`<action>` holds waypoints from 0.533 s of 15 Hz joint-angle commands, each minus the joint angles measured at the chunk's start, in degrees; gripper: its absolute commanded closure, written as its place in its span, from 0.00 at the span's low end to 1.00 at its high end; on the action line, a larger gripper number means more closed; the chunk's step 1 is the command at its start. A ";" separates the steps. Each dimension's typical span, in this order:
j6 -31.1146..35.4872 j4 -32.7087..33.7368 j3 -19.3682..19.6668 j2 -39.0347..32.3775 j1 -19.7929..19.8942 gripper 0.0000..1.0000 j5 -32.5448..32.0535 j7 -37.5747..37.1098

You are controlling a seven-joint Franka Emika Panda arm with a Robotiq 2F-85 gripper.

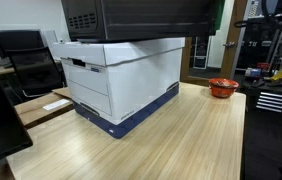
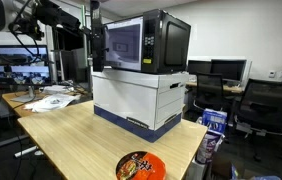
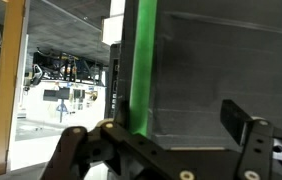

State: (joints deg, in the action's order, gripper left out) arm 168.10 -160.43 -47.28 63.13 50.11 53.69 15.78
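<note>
A black microwave (image 2: 146, 42) stands on a white and blue box (image 2: 141, 100) on the wooden table (image 2: 71, 140); its side shows at the top of an exterior view (image 1: 141, 18). My gripper (image 2: 96, 45) is at the microwave's front left edge. In the wrist view the gripper (image 3: 176, 135) is open, its jaws wide apart. A green vertical strip (image 3: 139, 60) on the dark microwave face runs down just inside the left finger, and the right finger (image 3: 243, 122) is well clear of it. Nothing is clamped.
A red noodle bowl (image 1: 223, 88) sits on the table away from the box, near the front edge in an exterior view (image 2: 139, 166). Papers (image 2: 51, 100) lie at the table's far end. Office chairs (image 2: 271, 105) and desks with monitors (image 2: 16, 70) surround the table.
</note>
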 commanded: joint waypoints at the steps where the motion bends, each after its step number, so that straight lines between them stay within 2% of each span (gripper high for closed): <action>1: 0.32 0.16 4.52 0.98 -4.88 0.00 -16.18 -13.02; 5: -0.94 -0.26 9.54 1.06 -7.85 0.00 -33.36 -25.12; 8: -2.88 -0.05 11.61 1.57 -8.34 0.00 -42.67 -29.83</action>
State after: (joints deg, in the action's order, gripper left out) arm 166.04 -161.21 -37.49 63.45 43.71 18.05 -10.46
